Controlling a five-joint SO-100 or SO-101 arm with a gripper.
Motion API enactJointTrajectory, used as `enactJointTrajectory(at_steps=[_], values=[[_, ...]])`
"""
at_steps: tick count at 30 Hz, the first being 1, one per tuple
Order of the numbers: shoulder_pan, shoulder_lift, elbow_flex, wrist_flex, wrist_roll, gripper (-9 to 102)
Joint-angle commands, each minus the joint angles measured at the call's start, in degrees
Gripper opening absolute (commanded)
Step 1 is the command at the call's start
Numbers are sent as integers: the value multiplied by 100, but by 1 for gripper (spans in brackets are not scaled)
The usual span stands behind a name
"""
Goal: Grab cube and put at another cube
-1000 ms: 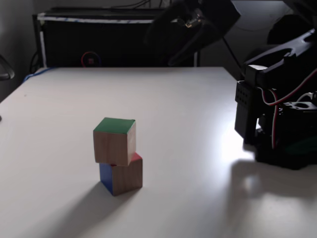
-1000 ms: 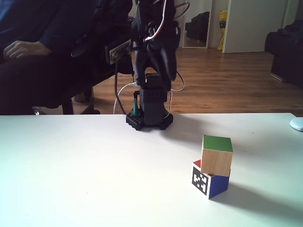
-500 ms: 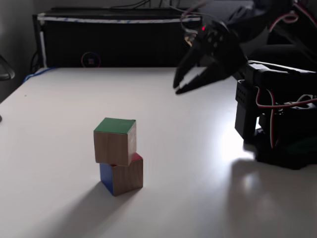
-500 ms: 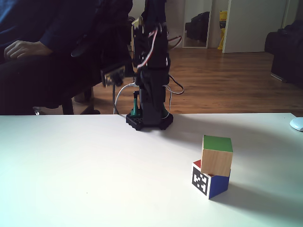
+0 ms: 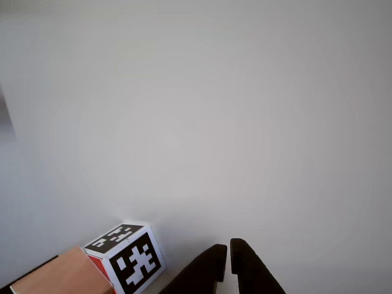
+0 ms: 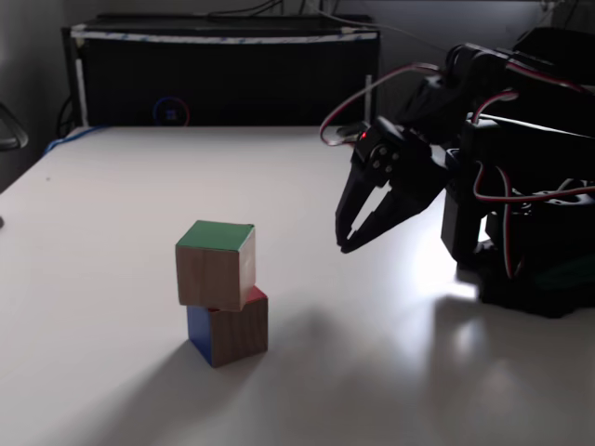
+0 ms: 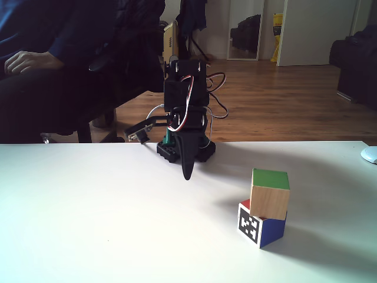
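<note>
On the white table (image 6: 112,186), the cube (image 6: 215,266) sits stacked on another cube (image 6: 230,331), slightly offset so that it overhangs the lower one. Its top face is bright green, and the sides seen in both fixed views are plain light wood with pale edges (image 7: 270,193). Beneath it, another cube is about the same size: one fixed view shows a blue face and a wood-toned face with a strip of red at its top edge, while the other fixed view shows a black-and-white pixel marker (image 7: 250,226) bordered in white, a blue side and a red corner peeking out above. From the other view, the lower cube (image 5: 125,257) appears at the bottom left with two marker faces and a red edge, and a tan wooden face of the upper cube (image 5: 58,275) lies just beside it.

Well apart from the stack, the hand (image 6: 345,243) hangs above the table near the arm's base (image 6: 535,269), tips pointing downward. Its two dark fingers (image 5: 208,266) stand close together with only a thin slit between the tips, and nothing is held between them. A person's hand (image 7: 26,61) rests in the background behind the table.
</note>
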Motion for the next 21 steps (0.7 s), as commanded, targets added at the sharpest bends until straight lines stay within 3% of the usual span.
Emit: enactJointTrajectory(at_steps=[1, 21], values=[[35, 53, 26, -62, -53, 0], [-141, 53, 26, -62, -193, 0]])
